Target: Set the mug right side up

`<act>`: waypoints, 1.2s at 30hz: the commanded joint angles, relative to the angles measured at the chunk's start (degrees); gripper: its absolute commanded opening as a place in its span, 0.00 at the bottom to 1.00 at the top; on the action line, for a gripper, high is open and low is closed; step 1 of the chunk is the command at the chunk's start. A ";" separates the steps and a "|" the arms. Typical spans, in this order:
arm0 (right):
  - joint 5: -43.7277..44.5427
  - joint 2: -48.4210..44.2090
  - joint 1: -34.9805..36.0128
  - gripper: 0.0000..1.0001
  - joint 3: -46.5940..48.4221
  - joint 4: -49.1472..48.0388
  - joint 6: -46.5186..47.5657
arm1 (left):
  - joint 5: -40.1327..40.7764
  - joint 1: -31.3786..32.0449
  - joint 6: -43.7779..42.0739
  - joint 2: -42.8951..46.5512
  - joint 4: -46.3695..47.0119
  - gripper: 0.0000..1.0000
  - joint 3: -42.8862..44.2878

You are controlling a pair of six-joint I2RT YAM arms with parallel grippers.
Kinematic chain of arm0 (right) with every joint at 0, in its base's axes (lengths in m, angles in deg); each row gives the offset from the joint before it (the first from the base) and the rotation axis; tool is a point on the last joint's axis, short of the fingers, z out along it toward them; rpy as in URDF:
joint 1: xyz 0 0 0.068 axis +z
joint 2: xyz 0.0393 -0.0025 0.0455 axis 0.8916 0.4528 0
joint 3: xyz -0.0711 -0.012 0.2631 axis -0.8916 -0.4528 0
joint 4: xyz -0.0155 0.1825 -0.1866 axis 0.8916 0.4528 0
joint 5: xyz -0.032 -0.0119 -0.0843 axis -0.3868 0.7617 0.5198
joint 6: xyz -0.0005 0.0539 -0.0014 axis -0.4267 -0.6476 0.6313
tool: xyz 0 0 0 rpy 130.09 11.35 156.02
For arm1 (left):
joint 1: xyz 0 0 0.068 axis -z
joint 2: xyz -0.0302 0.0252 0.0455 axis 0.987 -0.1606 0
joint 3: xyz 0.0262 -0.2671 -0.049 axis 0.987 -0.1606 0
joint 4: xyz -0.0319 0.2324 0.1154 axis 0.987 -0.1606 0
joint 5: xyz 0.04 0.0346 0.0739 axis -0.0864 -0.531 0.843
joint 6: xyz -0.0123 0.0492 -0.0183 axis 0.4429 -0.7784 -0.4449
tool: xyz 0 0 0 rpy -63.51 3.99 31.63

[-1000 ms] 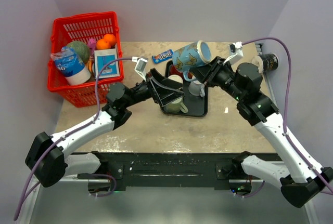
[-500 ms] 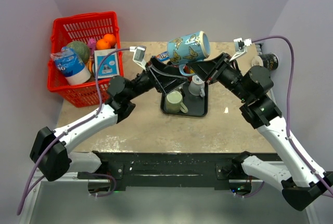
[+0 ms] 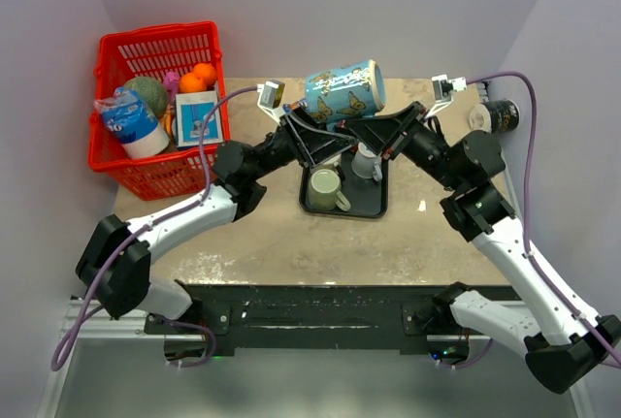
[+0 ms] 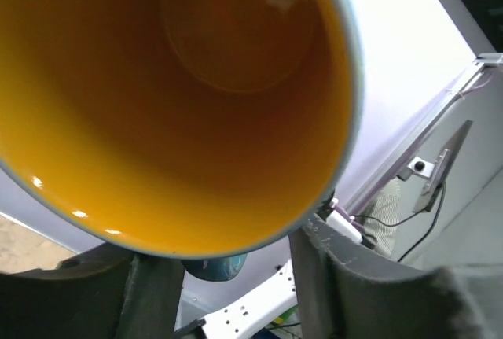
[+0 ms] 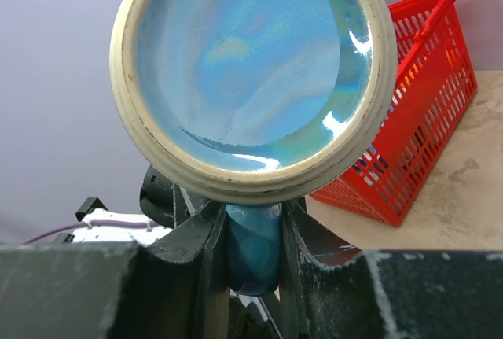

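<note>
Big change in the last second: my left tool (image 3: 320,125) has come up a little higher and now meets the mug (image 3: 342,93), which has swung from tipped-up to lying on its side in the air and has shifted left. It hangs above the tray's far edge, near the middle of the counter's (image 3: 262,234) far edge, touching nothing below. Its mouth faces my left tool and its base faces my right tool (image 5: 253,225). The right tool is pinching the handle (image 5: 253,252), fingers pressed on both sides. The left tool is narrowing, with its fingers (image 4: 314,284) sitting under the lower rim. I cannot tell whether they grip yet or only flank it. My read is that this is a handover or a two-tool brace halfway through the flip: the mug is on its side and not yet upright. Room is tight. Both arms converge over the tray, where a green cup (image 3: 325,188) and a small pale cup (image 3: 364,161) stand directly beneath. The red basket (image 3: 155,49) fills the far left corner, a can (image 3: 503,115) sits at the far right corner, and the walls are close on three sides. Bare counter shows along the near edge in front of the tray and to the tray's left, which looks like the best set-down space.
</note>
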 commanded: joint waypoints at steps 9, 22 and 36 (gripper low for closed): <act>-1.53 -2.88 -0.01 0.00 0.77 -8.69 2.65 | 0.10 0.23 3.20 -0.44 5.95 0.09 2.77; 1.37 -3.76 0.08 0.00 1.21 -1.04 5.82 | 4.84 0.23 -4.80 4.56 -3.19 0.00 1.80; 4.54 -4.64 0.08 0.71 -0.81 -1.22 4.85 | 9.67 0.23 -11.57 7.91 -13.83 0.00 0.74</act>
